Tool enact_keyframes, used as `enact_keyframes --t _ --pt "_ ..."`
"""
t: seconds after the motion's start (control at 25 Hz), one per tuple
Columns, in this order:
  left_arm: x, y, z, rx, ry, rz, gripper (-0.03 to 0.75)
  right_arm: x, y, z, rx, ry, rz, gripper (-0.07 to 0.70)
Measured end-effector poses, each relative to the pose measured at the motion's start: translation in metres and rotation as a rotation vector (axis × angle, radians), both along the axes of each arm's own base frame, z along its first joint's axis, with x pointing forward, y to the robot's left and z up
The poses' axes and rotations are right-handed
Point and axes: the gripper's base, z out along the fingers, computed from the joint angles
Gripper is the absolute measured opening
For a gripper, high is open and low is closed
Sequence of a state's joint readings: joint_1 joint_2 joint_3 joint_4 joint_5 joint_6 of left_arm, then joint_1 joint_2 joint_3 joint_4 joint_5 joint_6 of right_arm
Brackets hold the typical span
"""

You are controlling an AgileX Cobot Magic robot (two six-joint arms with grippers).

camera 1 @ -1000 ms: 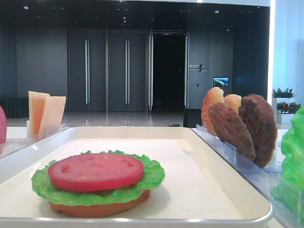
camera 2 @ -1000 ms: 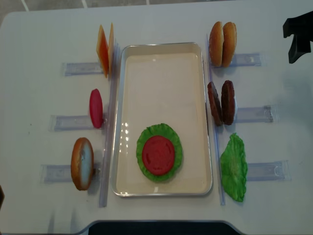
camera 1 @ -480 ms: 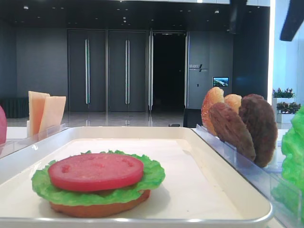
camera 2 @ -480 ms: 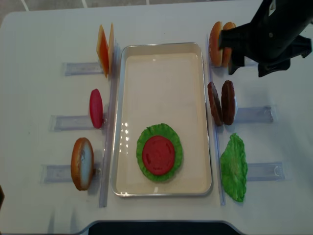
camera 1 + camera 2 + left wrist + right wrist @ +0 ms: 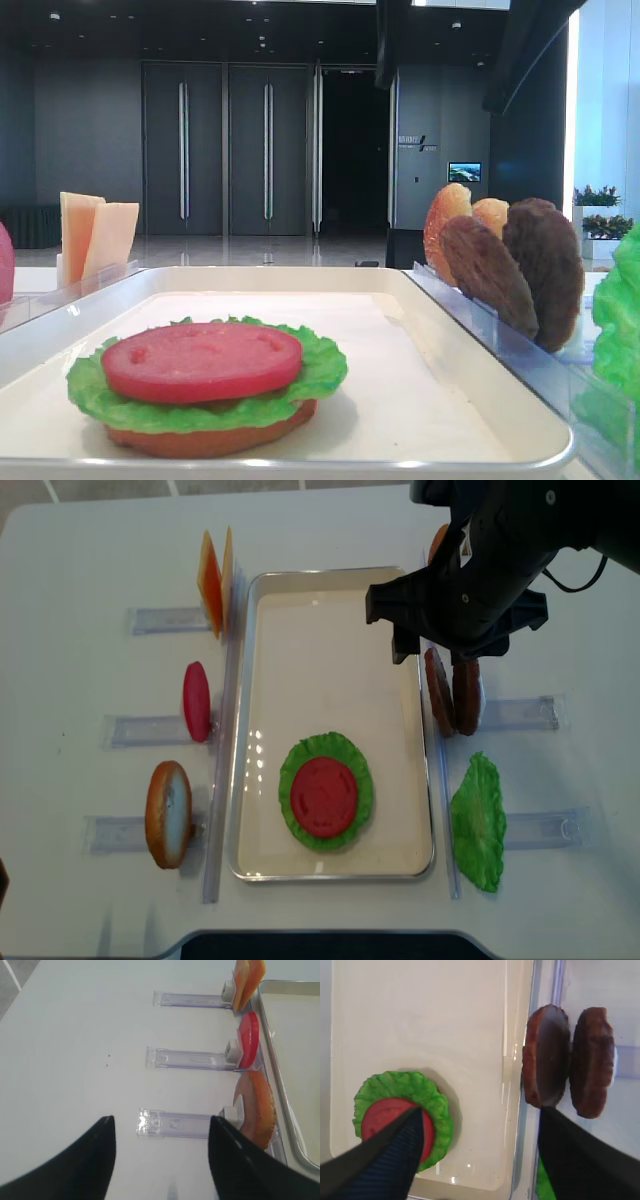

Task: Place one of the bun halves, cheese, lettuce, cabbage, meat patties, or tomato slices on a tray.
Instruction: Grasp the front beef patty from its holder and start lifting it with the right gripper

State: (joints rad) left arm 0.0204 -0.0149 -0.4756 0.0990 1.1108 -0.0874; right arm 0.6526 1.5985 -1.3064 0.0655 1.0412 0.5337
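Right end effector (image 5: 480, 1145): you have it over the right rim of the tray, fingers partly open, nothing between them; in the right wrist view one dark finger (image 5: 385, 1155) overlaps the stack on the tray and the other sits below the patties.
Patties vs right end effector: the two round reddish-brown grainy meat patties (image 5: 452, 692) stand on edge in a clear plastic holder (image 5: 515, 713) just right of the tray, directly under the black right arm in the overhead view; not touched as far as you can see.
Left end effector (image 5: 160, 1160): fingers apart, holding nothing, hanging above bare worktop (image 5: 75, 1050) left of the holders.
Tray: the large cream-white rectangular tray (image 5: 330, 630) lies mid-worktop.
On tray: one stack near the front end – an orange-brown bun half (image 5: 210, 438) at the bottom, a ruffled bright green lettuce leaf (image 5: 292, 770) on it, a smooth red tomato slice (image 5: 324, 796) on top.
Count, left of tray: two pale yellow-orange cheese squares (image 5: 214, 580), one more red tomato slice on edge (image 5: 196, 701), one orange-golden bun half (image 5: 168, 813).
Count, right of tray: two bun halves (image 5: 465, 215) behind the patties, largely hidden by the arm from overhead; one more green lettuce leaf (image 5: 478, 821).
Count, patties: two, both in the holder.
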Motion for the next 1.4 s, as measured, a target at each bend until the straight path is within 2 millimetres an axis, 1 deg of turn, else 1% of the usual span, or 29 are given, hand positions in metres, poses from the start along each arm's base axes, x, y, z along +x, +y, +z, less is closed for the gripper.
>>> enact_keyframes --t 0.4,1.08,1.4 --pt "0.000 0.000 0.000 0.000 0.000 0.000 0.452 0.015 0.007 -0.031 -0.082 0.026 0.035 0.493" --pt "0.000 0.000 0.000 0.000 0.000 0.000 0.452 0.024 0.013 -0.058 -0.139 0.066 0.078 0.493" --pt "0.000 0.000 0.000 0.000 0.000 0.000 0.452 0.029 0.012 -0.072 -0.200 0.070 0.100 0.485"
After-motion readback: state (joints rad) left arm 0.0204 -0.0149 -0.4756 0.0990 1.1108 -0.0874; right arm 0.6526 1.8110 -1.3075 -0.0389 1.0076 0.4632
